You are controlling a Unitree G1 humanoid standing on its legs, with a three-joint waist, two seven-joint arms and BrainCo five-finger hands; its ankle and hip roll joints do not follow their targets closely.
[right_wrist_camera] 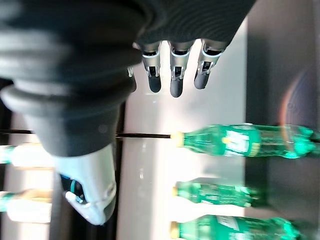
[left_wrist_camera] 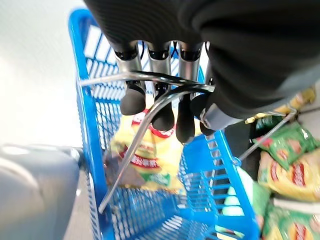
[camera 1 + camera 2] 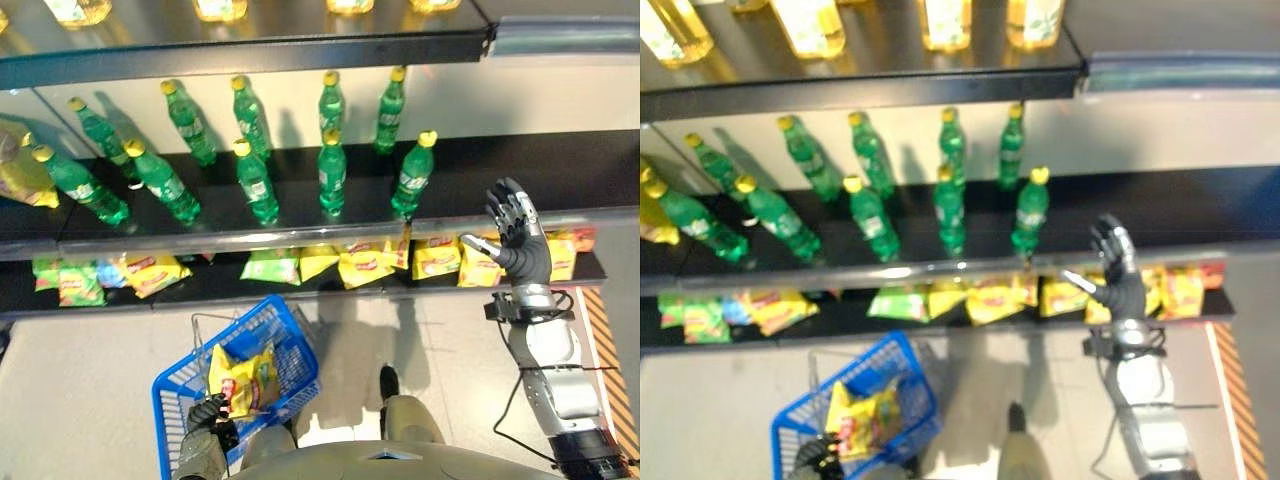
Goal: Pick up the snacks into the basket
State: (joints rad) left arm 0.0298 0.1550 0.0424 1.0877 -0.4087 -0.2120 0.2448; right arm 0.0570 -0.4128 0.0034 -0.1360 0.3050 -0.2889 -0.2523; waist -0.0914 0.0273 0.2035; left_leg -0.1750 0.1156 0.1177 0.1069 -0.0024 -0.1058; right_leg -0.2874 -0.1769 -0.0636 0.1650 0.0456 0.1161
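Left wrist view: our left hand [image 2: 165, 107] curls round wire handle [image 2: 150, 80] of blue plastic basket [image 3: 175, 385] holding yellow snack bags [image 3: 243, 378]; our right hand [image 3: 520, 235] spread open, to right of basket, near shelf edge.

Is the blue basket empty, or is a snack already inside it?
Not empty: a yellow snack bag lies inside the blue basket.

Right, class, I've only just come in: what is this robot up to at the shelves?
It is collecting snacks from a shop shelf. Its left hand is curled round the wire handle of a blue basket, which already holds a yellow snack bag. Its right hand is raised, open and holding nothing, in front of the lower shelf where more snack bags lie. Green bottles stand on the shelf above.
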